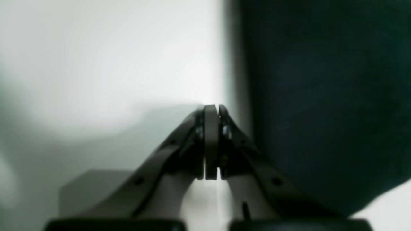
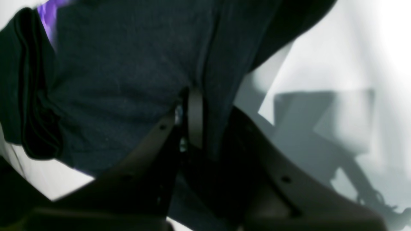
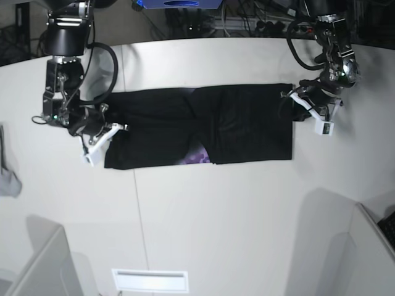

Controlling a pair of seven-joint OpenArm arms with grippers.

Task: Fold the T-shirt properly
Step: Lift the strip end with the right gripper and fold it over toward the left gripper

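Observation:
The black T-shirt (image 3: 247, 123) lies flat across the white table (image 3: 203, 222), folded into a long band, with a bit of purple print (image 3: 197, 157) showing at its front edge. My right gripper (image 3: 116, 128) is at the band's left end. In the right wrist view it (image 2: 205, 96) is shut on a fold of the dark cloth (image 2: 122, 70), and one finger is hidden under the cloth. My left gripper (image 3: 295, 98) is at the band's right end. In the left wrist view it (image 1: 212, 107) is shut with nothing in it, just beside the shirt's edge (image 1: 321, 96).
A small grey cloth (image 3: 7, 182) lies at the table's far left edge. A white slotted plate (image 3: 150, 280) sits at the front edge. Low panels stand at the front left (image 3: 37, 265) and front right (image 3: 370, 246). Cables (image 3: 247, 18) lie behind the table.

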